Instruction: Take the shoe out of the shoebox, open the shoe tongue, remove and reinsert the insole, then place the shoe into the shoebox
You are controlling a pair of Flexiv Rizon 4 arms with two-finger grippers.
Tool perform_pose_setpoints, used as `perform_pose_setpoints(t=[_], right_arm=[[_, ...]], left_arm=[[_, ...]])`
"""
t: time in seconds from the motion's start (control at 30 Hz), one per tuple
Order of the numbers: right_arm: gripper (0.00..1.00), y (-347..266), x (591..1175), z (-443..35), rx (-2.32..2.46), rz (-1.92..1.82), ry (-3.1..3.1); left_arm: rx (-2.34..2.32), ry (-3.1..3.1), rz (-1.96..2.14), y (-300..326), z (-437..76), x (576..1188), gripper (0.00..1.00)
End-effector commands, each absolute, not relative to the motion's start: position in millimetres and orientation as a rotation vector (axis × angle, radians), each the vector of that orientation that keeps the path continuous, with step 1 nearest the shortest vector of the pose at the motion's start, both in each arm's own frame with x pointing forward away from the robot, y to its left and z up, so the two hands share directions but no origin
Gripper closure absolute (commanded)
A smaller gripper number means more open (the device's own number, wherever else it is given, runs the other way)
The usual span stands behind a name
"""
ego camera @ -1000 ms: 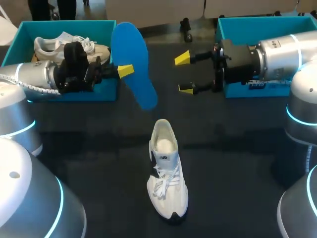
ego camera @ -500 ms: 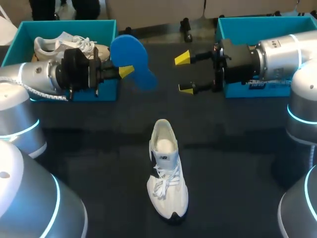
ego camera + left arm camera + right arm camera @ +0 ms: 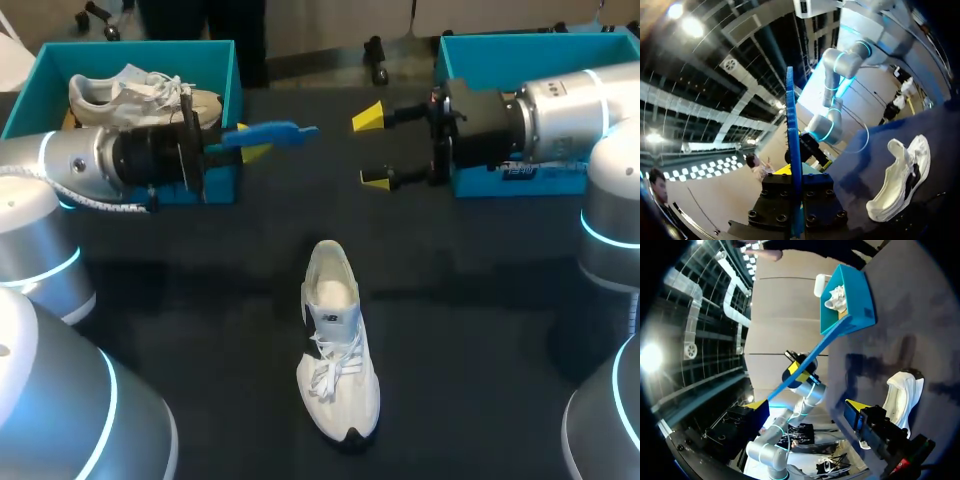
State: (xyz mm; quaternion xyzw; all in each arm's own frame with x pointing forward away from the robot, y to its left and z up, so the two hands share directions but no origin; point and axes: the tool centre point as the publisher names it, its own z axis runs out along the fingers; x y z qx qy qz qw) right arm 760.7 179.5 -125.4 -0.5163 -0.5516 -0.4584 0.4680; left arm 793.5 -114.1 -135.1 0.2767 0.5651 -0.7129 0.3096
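Turned over in the last second, the blue insole [image 3: 268, 132] is now steeply tilted and edge-on to the head camera, where it earlier showed its broad face; the left arm's wrist has rolled to bring it round, while the right arm and the white shoe [image 3: 338, 345] have not shifted. The left gripper [image 3: 248, 143] is clamped on the insole's long side edge and holds it in the air, beyond the shoe's heel and to the shoe's left. From the left wrist, the insole [image 3: 792, 145] is a thin blue edge running out from between the fingers, with the shoe [image 3: 900, 175] off to one side below.

The right gripper [image 3: 372, 149] hangs beyond the shoe's heel and to its right, yellow tips spread wide with nothing between them. The shoe itself rests upright on the dark table [image 3: 180, 300], toe toward the robot.

Farther beyond the shoe, the left shoebox [image 3: 225, 60] holds a second shoe [image 3: 140, 95]; the right shoebox [image 3: 500, 45] sits behind the right arm.
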Motion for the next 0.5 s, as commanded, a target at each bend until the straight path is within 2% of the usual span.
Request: perform_pose_setpoints(t=[0.03, 0.5], right_arm=[[0.0, 181.2, 760.8, -125.6, -1.27, -1.124, -1.353], [0.0, 181.2, 760.8, -125.6, -1.27, -1.124, -1.353]], left_arm=[[1.259, 0.72, -0.987, -116.2, -145.4, 790.7, 1.0], [1.439, 0.377, -0.577, -123.2, -134.8, 800.4, 1.0]])
